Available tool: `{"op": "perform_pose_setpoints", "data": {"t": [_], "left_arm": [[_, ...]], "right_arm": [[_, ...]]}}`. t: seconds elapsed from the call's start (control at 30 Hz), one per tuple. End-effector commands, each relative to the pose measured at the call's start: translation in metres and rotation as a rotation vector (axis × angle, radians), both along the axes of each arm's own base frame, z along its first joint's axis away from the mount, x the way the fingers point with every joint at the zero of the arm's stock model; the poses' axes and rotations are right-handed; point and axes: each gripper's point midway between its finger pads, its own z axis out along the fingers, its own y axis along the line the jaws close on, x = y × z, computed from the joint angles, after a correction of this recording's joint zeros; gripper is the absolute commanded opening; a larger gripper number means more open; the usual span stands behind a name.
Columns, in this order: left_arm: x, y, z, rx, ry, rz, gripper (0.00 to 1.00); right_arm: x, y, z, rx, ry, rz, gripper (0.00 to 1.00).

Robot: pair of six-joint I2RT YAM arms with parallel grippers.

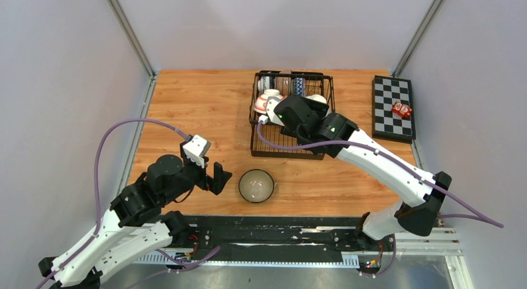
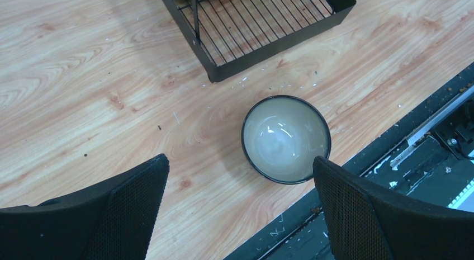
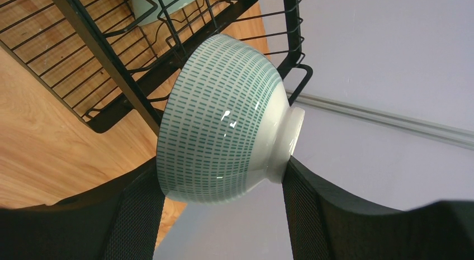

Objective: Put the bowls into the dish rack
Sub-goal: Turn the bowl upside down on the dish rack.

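Right claw (image 3: pixel 221 169) around green-dashed bowl (image 3: pixel 223 103), on its side, foot toward wall (image 3: pixel 391 58)

The left arm (image 1: pixel 133 202) is crouching low, elbow folded, left tool (image 1: pixel 219 178) gaping wide — the right arm (image 1: pixel 385 165) is reaching far forward, right tool (image 3: pixel 219 176) pinching a green-dashed bowl (image 3: pixel 223 114) between its fingers (image 3: pixel 318 215).

Bright, even, diffuse light from overhead; no hard shadows. Top view: sharp edge to edge, only faint soft shade on table (image 1: pixel 205 109). Left wrist view: small white glare streaks inside bowl (image 2: pixel 286 138), soft shadow to its left, wood grain crisp. Right wrist view: two small highlights on striped bowl (image 3: pixel 223 120); rack (image 3: pixel 112 64) at upper left slightly soft; lower corners dark.
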Motion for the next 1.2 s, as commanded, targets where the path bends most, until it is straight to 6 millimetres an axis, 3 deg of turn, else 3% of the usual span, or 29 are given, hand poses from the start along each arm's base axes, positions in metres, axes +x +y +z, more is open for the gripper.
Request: {"op": "perform_pose_setpoints", "data": {"t": [0.0,0.53,0.67,1.17], "left_arm": [[0.003,0.003,0.005,-0.01,-0.033,0.018,1.0],[0.002,0.008,0.009,-0.026,-0.057,0.03,1.0],[0.002,0.008,0.01,-0.026,-0.058,0.028,1.0],[0.002,0.01,0.011,-0.029,-0.065,0.037,1.0]], "right_arm": [[0.002,-0.007,-0.005,-0.051,0.023,-0.001,0.03],[0.002,-0.004,-0.029,-0.142,0.09,0.02,0.03],[0.003,-0.002,-0.032,-0.158,0.097,0.02,0.21],[0.002,0.007,-0.03,-0.163,0.091,0.043,0.6]]}}
